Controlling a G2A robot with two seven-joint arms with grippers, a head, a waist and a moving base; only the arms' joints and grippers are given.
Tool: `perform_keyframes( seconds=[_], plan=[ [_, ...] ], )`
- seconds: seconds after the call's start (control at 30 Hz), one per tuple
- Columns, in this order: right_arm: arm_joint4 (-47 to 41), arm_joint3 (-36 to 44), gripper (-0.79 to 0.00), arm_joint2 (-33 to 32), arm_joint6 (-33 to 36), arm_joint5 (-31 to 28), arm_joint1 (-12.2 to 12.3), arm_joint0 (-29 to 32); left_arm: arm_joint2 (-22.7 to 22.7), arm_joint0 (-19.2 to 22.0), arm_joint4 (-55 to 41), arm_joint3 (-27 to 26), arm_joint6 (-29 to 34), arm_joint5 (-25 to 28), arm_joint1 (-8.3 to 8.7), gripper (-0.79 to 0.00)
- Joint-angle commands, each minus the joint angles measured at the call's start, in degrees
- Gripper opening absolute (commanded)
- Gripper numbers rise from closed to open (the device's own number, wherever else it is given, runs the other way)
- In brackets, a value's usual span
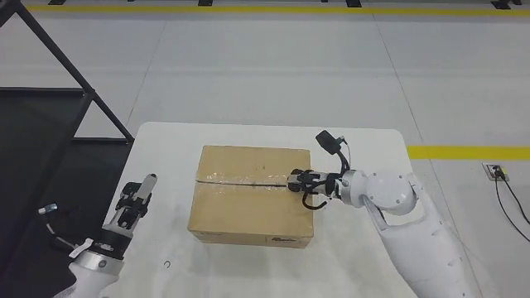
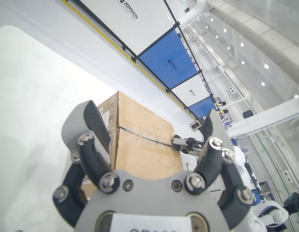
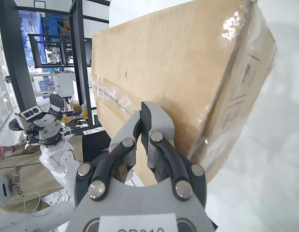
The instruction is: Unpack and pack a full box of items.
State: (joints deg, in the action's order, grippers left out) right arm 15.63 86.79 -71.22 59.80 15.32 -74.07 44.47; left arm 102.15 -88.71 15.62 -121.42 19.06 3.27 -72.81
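- Cardboard box (image 1: pixel 252 190) sat closed near the middle of the white tabletop (image 1: pixel 166 145), all four flaps down.
- The centre seam (image 1: pixel 248 180) ran across the lid from the left edge to the right edge, covered by crinkled clear tape (image 3: pixel 110 95).
- Right pincer (image 3: pixel 142 117): fingers together, tips at lid level where the seam met the box's right edge, touching or just off the cardboard. Whether any tape was caught between the pads could not be told.
- Left pincer (image 2: pixel 150 112): fingers spread wide apart, holding nothing, over bare tabletop to the left of the box and well apart from it, pointing slightly upward and toward the back of the table.
- A white label (image 2: pixel 104 117) was on that left end face, near its upper edge.
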Motion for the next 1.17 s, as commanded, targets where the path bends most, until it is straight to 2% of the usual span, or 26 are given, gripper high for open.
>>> perform_keyframes(
  seconds=[0.0, 0.33, 0.57, 0.6, 0.63, 0.67, 0.7, 0.73, 0.8, 0.93, 0.97, 1.0, 1.13],
  plan=[
    [0.27, 1.72, -0.785, -1.62, 0.08, 0.35, 0.45, 1.63, -0.76, 0.71, 0.42, 0.16, 0.23, -0.26, 0.05, 0.0],
    [-2.55, -0.3, -0.785, -7.53, 1.28, -0.85, 2.01, 4.16, -2.94, 2.55, 1.67, -0.1, 0.33, -1.2, 0.26, 0.0],
    [-5.06, 1.17, -0.785, -12.41, 0.48, -1.88, 3.14, 7.33, -3.97, 4.58, 1.81, 0.75, 1.12, -1.75, 0.46, 0.0],
    [-5.8, 1.28, -0.745, -13.24, 0.05, -2.13, 3.27, 7.74, -4.13, 4.85, 1.8, 0.85, 1.28, -1.8, 0.48, 0.0],
    [-7.01, 1.3, -0.597, -14.31, -0.6, -2.86, 3.39, 8.15, -4.24, 5.11, 1.81, 0.97, 1.34, -1.89, 0.51, 0.0],
    [-8.24, 1.17, -0.502, -15.26, -1.12, -3.9, 3.5, 8.63, -4.32, 5.34, 1.86, 1.08, 1.45, -1.98, 0.54, 0.0],
    [-9.76, 0.97, -0.323, -16.3, -1.98, -5.08, 3.58, 9.02, -4.32, 5.59, 1.76, 1.18, 1.49, -1.99, 0.57, 0.0],
    [-12.32, 0.56, 0.0, -17.58, -2.84, -6.82, 3.62, 9.38, -4.16, 5.86, 1.76, 1.43, 1.37, -1.96, 0.61, 0.0],
    [-16.53, -0.71, 0.0, -19.57, -3.4, -10.68, 3.75, 10.01, -3.74, 6.47, 2.49, 2.21, 0.94, -2.04, 0.7, 0.0],
    [-16.53, -0.71, 0.0, -19.57, -3.4, -10.68, 3.75, 10.01, -3.3, 7.98, 3.59, 3.07, 0.64, -3.41, 0.85, 0.0],
    [-16.53, -0.71, -0.332, -19.57, -3.4, -10.68, 3.75, 10.01, -3.3, 7.98, 3.59, 3.07, 0.64, -3.41, 0.85, -0.001],
    [-16.6, -0.73, -0.268, -19.58, -3.41, -10.73, 3.75, 10.01, -3.29, 8.02, 3.63, 3.1, 0.64, -3.44, 0.85, 0.0],
    [-16.51, -0.71, -0.102, -19.56, -3.4, -10.66, 3.75, 10.01, -3.3, 7.98, 3.6, 3.08, 0.64, -3.41, 0.85, -0.001]
  ],
)
